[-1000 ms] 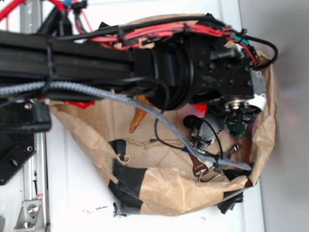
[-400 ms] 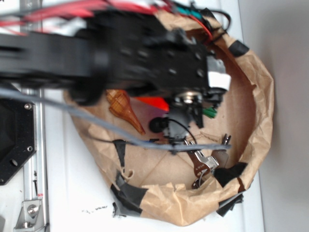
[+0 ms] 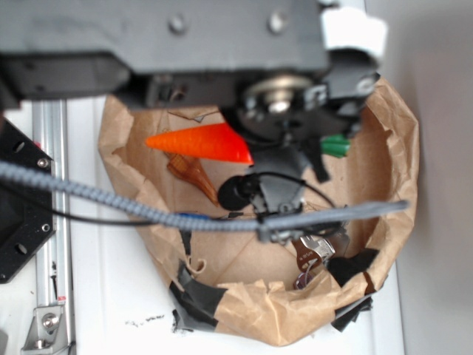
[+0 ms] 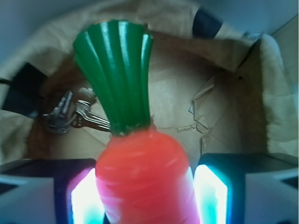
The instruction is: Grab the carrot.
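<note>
In the exterior view, a grey braided cable [image 3: 111, 201] runs in from the left edge across the lower middle. Above it, at centre frame, the carrot [image 3: 201, 143] lies level above the crumpled brown paper bag [image 3: 251, 303], its tip pointing left and its green stem [image 3: 336, 145] sticking out on the right past the blurred black arm that fills the top. Just below the carrot's orange body sits a tan waffle cone [image 3: 191, 171]. Lower right, inside the bag, lie metal keys [image 3: 314, 251].

In the wrist view, the gripper [image 4: 147, 193] is closed on the carrot [image 4: 145, 177], a glowing finger pad [image 4: 84, 198] pressing each side. The stem [image 4: 117, 70] points up the frame, with the keys [image 4: 70, 114] at left below it.
</note>
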`<state>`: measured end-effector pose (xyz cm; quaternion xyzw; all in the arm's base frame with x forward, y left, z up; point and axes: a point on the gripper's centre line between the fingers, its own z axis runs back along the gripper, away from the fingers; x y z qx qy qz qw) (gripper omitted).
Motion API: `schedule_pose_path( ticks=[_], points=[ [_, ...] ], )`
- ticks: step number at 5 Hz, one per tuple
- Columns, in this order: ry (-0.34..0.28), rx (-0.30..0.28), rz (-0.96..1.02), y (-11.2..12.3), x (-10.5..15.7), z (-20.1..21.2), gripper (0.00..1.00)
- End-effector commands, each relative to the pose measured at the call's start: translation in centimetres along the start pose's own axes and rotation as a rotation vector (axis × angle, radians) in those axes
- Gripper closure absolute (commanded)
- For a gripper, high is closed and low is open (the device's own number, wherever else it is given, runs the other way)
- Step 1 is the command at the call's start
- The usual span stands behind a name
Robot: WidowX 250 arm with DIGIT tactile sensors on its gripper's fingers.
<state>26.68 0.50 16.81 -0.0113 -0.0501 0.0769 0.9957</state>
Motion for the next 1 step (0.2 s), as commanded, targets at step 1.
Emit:
schedule_pose_path(
  ticks=[1],
  points=[
    [-0.066, 0.006, -0.007, -1.50, 0.56, 1.43, 1.00]
  ],
)
